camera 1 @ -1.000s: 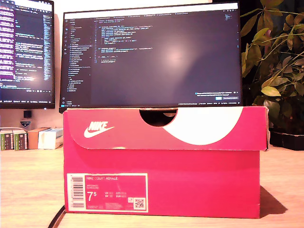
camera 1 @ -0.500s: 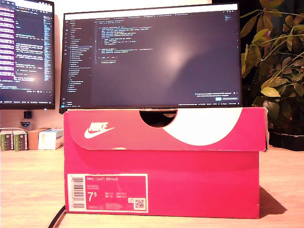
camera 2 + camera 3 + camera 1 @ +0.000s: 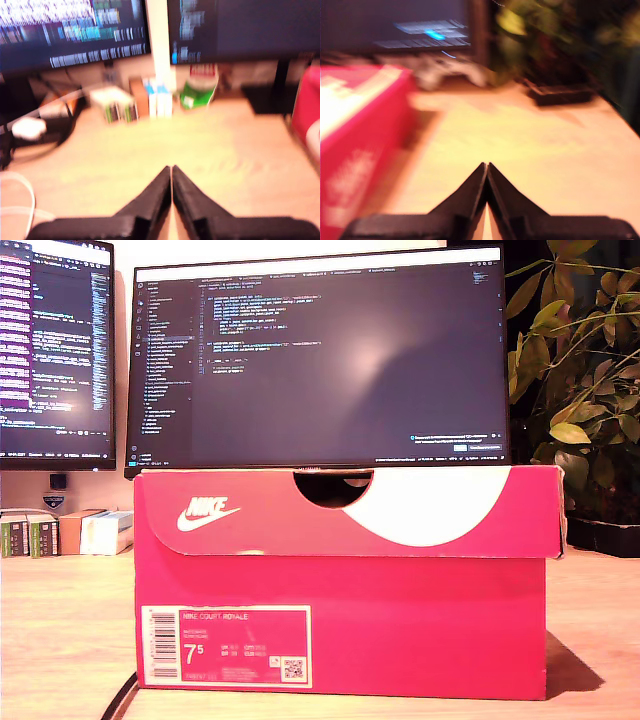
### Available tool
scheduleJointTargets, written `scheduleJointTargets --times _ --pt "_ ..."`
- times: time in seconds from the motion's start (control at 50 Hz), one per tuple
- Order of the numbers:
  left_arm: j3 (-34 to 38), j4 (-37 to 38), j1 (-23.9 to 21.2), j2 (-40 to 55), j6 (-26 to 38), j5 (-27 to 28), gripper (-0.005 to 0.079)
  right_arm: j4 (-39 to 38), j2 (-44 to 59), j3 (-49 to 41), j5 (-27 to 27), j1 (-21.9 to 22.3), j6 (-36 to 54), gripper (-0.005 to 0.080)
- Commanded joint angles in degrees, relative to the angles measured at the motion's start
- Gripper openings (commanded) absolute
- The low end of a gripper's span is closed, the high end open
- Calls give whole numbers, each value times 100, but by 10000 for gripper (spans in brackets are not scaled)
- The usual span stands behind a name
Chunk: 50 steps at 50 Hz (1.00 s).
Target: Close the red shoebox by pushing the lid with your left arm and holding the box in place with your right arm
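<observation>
The red cardboard shoebox point(image 3: 340, 630) stands on the light wooden table point(image 3: 60, 630), and its red-and-white lid point(image 3: 350, 510) lies down on top of it. Directly behind the shoebox stands the wide dark monitor point(image 3: 320, 355). A second dark monitor point(image 3: 55, 350) is behind the shoebox toward the exterior view's left, with a row of small cartons point(image 3: 65, 532) below it. The green leafy plant point(image 3: 580, 370) stands behind the shoebox toward the exterior view's right.

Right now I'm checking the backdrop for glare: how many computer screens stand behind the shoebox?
2. The large monitor stands directly behind the red shoebox; a second monitor, cropped, sits at the exterior view's left. More may lie out of frame.
</observation>
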<state>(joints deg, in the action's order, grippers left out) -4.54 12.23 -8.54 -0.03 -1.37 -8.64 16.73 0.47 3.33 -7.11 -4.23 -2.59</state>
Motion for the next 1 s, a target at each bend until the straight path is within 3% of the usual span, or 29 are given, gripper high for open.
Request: scheduleJointTargets --times 0.0,0.3,0.46,0.5,0.98 --pt "234 -33 -15 -48 20 -42 -15 -61 -37 -70 -79 -11 293 -12" --pt "595 -57 -15 -44 26 -149 -15 37 -37 -70 -111 -11 542 -12" --pt "595 -188 -17 -48 -17 -144 -15 70 -37 -70 448 -28 304 -12" --pt "595 -168 -22 -48 -15 -140 -15 70 -37 -70 518 -26 -101 -12" --pt "595 -103 -22 -46 -98 -131 -15 68 -37 -70 522 -26 -382 -12"
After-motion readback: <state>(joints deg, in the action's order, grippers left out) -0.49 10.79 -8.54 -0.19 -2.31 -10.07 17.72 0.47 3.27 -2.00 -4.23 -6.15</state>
